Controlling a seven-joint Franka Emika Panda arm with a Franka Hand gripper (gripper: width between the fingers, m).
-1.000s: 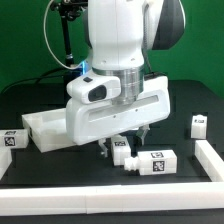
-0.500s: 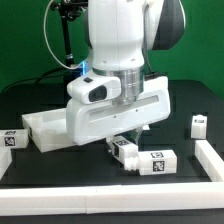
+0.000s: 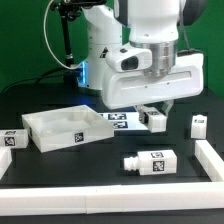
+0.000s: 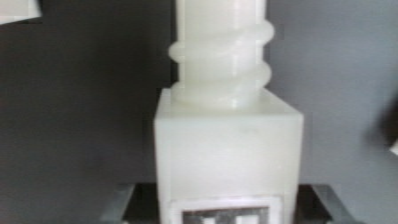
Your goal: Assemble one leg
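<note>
My gripper [image 3: 151,114] is shut on a white leg [image 3: 155,119] and holds it above the black table, to the exterior view's right of the white rimmed top [image 3: 58,129]. In the wrist view the held leg [image 4: 221,130] fills the picture, its threaded peg end pointing away and its tag down between the dark fingers [image 4: 139,203]. A second leg [image 3: 152,162] lies on its side on the table in front. Another leg lies on its side at the far left [image 3: 12,139], and one stands at the far right [image 3: 198,125].
The marker board [image 3: 119,119] lies flat on the table behind the held leg. A white raised border [image 3: 110,190] runs along the table's front and right side. The arm's large white body hangs over the table's middle.
My gripper has risen and moved to the exterior view's right, carrying one leg away from the spot beside the leg lying in front. The lying leg stays in place.
</note>
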